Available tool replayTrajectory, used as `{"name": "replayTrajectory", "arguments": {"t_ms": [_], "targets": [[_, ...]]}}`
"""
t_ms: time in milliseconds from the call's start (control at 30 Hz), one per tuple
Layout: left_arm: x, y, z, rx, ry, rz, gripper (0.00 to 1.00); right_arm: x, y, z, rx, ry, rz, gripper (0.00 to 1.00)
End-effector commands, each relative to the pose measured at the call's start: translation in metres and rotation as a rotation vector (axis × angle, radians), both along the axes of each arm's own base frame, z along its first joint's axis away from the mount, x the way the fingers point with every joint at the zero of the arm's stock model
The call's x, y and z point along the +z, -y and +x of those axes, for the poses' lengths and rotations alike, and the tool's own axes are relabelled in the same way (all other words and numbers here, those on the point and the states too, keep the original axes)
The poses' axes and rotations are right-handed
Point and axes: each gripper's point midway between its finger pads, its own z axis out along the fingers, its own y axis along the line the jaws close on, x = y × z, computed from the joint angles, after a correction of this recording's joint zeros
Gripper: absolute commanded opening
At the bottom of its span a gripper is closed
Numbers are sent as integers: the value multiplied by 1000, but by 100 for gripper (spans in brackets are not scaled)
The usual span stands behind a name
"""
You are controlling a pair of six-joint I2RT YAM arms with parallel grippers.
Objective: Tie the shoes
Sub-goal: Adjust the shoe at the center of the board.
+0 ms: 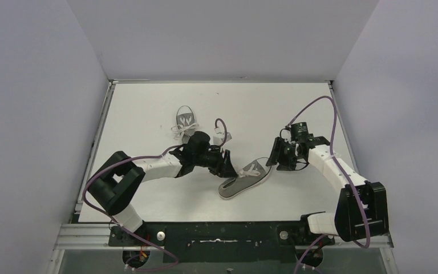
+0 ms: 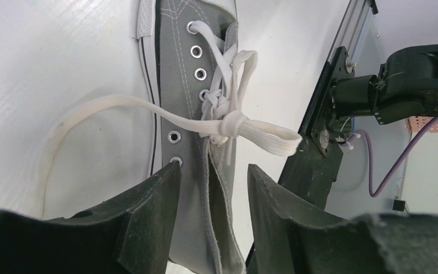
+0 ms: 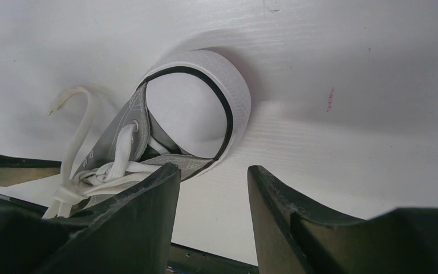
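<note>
Two grey canvas shoes, white rubber edging, on the table (image 1: 308,114): far shoe (image 1: 185,121) toward the back left, near shoe (image 1: 245,178) mid-table between the claws. Its white lace (image 2: 222,63) shows a loose knot (image 2: 231,124), one flat loop (image 2: 274,138) and a long free end (image 2: 91,108) (limp, light, likely to slip), so best pinched at the loop or close by the knot. Left claw (image 2: 212,182) and right claw (image 3: 214,177) both stand part open, nothing clamped.

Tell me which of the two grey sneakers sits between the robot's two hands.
The nearer sneaker, at mid-table, with the left hand and the right hand on either side of it. The other sneaker sits farther back, beyond the left hand.
</note>
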Motion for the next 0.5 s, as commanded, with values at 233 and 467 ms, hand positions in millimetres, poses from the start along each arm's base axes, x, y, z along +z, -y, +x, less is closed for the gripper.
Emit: {"name": "replayTrajectory", "arguments": {"t_ms": [233, 467], "targets": [[23, 29, 19, -42, 64, -118, 35, 20, 2, 4, 5, 97, 6, 48], [25, 26, 15, -58, 50, -118, 1, 27, 1, 9, 27, 115, 0, 48]]}}
